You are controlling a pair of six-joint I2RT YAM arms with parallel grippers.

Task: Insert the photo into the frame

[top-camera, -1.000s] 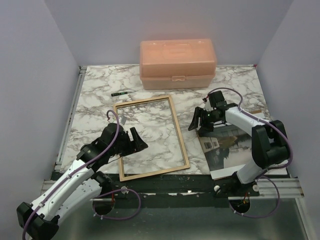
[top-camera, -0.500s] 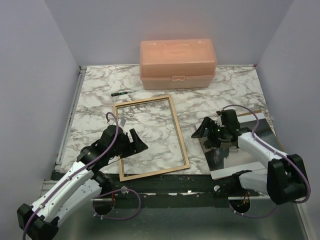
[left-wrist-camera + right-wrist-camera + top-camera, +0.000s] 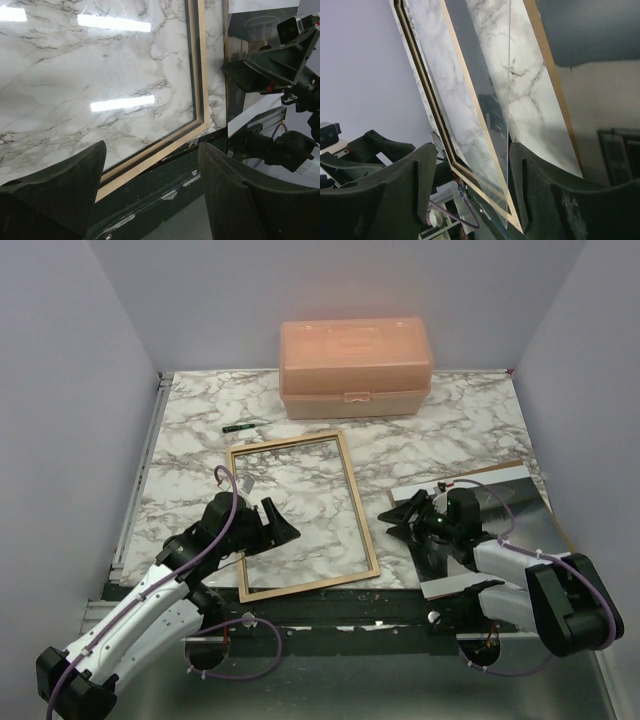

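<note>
The frame (image 3: 300,502) lies flat in the middle of the worktop (image 3: 190,445), a little to the left. Its light wood back faces up. The photo (image 3: 515,522) lies picture side up near the right near corner of the worktop, just to the right of the frame. It is not in the frame yet.

The right gripper (image 3: 405,512) is down low at the photo's left edge. Its fingers are apart and nothing seems to be pinched between them. The left gripper (image 3: 152,147) hangs over the near left part of the frame. Its fingers are apart too, and it holds nothing.

The step now looks like getting hold of the photo. The photo is thin and flat, so it will likely be hard to pick up. One finger should slip under the left edge and the other should come down on the white border. The pinch should be soft, so the shiny print does not bend or crease. Then the photo can be lifted slowly and moved left. Its corners should line up with the frame's corners before it is let go. The left gripper could press on the wood rim so the frame does not slide.
</note>
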